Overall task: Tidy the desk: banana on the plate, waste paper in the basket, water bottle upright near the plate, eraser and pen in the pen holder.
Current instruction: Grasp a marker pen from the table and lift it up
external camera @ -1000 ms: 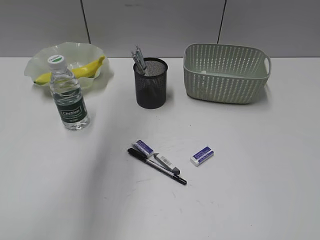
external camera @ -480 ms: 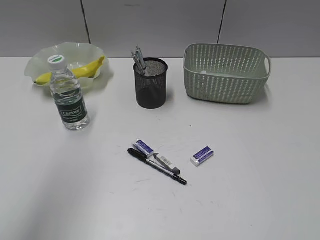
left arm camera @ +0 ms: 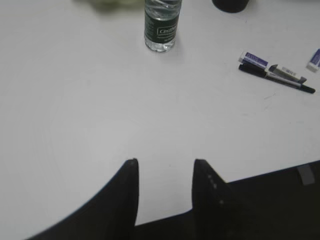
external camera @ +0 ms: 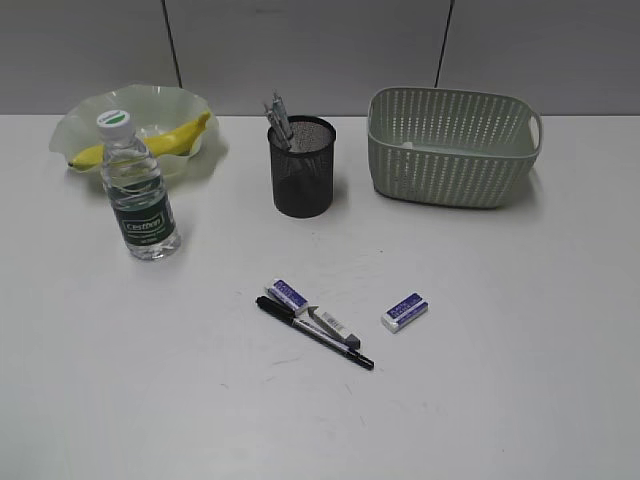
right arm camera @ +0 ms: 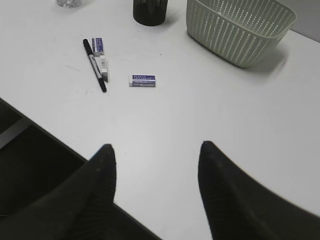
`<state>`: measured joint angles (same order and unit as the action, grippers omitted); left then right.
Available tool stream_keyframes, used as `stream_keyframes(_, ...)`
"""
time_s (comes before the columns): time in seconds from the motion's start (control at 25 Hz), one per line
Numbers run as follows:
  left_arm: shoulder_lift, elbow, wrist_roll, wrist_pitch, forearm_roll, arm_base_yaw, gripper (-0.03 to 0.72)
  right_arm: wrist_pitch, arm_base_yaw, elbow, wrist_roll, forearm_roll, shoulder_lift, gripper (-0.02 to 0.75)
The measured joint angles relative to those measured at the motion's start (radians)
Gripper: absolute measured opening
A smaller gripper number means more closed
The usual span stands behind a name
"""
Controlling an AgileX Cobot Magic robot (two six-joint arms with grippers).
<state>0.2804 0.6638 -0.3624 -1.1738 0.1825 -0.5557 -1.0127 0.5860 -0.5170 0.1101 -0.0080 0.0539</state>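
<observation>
The banana point(external camera: 150, 140) lies in the pale green plate point(external camera: 70, 128) at the back left. The water bottle point(external camera: 138, 195) stands upright in front of the plate. The black pen holder point(external camera: 301, 165) holds several pens. A black pen point(external camera: 313, 333) and three erasers point(external camera: 287, 294) point(external camera: 335, 327) point(external camera: 404, 311) lie loose at mid-desk. The sage green basket point(external camera: 452, 145) stands at the back right. I cannot make out the waste paper. My left gripper point(left arm camera: 165, 162) and right gripper point(right arm camera: 156, 147) are both open and empty, well above the desk's front edge, out of the exterior view.
The white desk point(external camera: 520, 330) ends at a grey panelled wall behind. The dark front edge of the desk shows under both grippers in the wrist views. The bottle point(left arm camera: 161, 30) is far ahead of the left gripper, and the basket point(right arm camera: 240, 30) is far ahead of the right.
A faint shadow over the left front of the desk has faded away. None of the objects has moved.
</observation>
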Motion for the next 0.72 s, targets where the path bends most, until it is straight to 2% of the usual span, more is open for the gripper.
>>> stream_keyframes(0.24, -0.267, -0.106, 0.002, 0.049, -0.012, 0.000, 0.260, 0.185, 0.000, -0.048, 0.042, 0.008, 0.257, 0.426)
stream_keyframes(0.4, -0.279, -0.117, 0.024, 0.085, -0.015, 0.000, 0.260, 0.274, 0.000, -0.131, 0.093, 0.021, 0.482, 0.426)
stream_keyframes(0.6, -0.275, -0.125, 0.119, 0.103, -0.036, 0.000, 0.257, 0.297, 0.002, -0.323, 0.117, 0.076, 0.831, 0.426)
stream_keyframes(0.72, -0.275, -0.125, 0.150, 0.106, -0.036, 0.000, 0.256, 0.259, 0.002, -0.454, 0.193, 0.166, 1.021, 0.426)
